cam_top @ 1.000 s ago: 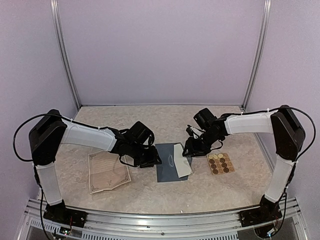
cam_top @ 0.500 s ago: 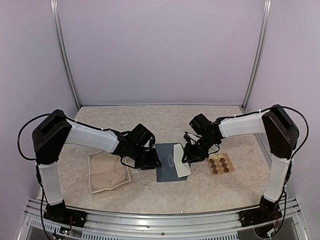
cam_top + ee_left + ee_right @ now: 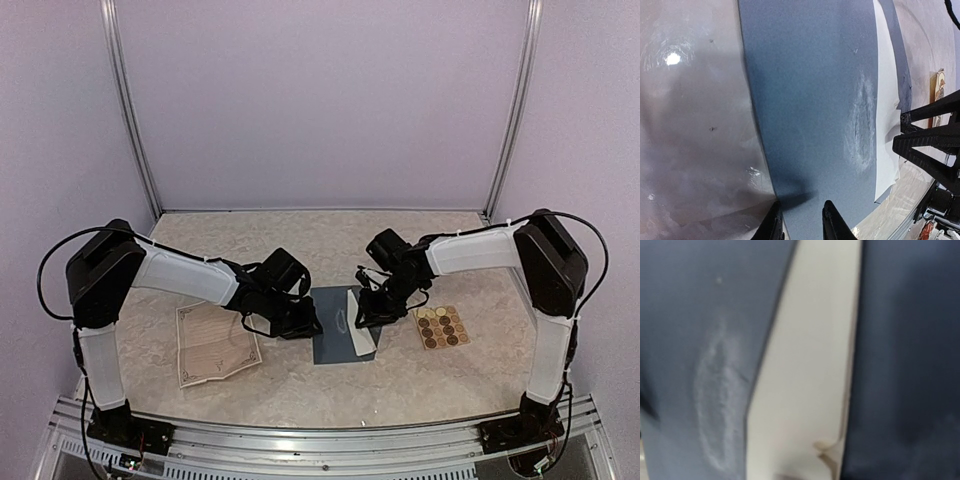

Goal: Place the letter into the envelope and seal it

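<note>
One envelope, left hand at left edge, right hand at right

No legible text; lines on the letter are too small.

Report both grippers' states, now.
Left gripper: open, narrow gap, fingertips at the edge of the flat slate-blue paper envelope.
Right gripper: cannot be told; it sits over the same envelope.

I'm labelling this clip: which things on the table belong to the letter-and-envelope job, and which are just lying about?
For the job:
envelope
letter

Lying about:
sticker sheet, unless it supplies the seal
</note>
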`<state>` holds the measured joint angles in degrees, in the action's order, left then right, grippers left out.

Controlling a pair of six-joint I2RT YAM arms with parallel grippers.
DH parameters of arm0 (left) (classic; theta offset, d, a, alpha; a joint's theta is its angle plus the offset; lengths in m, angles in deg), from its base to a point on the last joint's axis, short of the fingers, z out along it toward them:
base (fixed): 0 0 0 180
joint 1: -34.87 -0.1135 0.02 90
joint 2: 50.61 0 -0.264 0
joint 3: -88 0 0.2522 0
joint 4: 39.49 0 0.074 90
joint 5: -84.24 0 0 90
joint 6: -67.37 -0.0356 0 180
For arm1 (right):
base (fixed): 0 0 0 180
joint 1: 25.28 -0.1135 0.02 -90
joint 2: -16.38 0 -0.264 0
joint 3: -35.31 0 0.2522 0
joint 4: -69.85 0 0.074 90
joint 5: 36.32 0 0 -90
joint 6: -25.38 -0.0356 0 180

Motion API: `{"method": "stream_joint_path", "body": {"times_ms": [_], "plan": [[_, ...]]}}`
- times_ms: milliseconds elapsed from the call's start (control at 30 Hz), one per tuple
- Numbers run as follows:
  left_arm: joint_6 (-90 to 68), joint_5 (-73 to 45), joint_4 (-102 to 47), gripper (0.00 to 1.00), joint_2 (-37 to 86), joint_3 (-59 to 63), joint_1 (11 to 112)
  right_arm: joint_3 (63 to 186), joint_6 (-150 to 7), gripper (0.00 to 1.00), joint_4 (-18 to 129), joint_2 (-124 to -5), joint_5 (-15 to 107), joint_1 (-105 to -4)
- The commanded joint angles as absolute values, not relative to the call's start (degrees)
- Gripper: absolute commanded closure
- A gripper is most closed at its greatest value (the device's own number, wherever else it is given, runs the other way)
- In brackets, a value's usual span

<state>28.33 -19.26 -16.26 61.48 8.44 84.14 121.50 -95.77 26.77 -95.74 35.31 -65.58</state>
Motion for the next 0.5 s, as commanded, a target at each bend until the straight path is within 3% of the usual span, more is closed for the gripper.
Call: {"method": "stream_joint_path", "body": {"times_ms": [0,467], "plan": [[28.2,-19.8,-16.0,0.75,63.7,8.9,85.0,123.7,-96.0,0.72,24.9,-98.1,34.8,-67.0],[28.0,-20.2,-16.1,0.75,63.9,7.7,86.1,127.0,-96.6,0.72,24.8,-100.7,31.6,-68.5]]}}
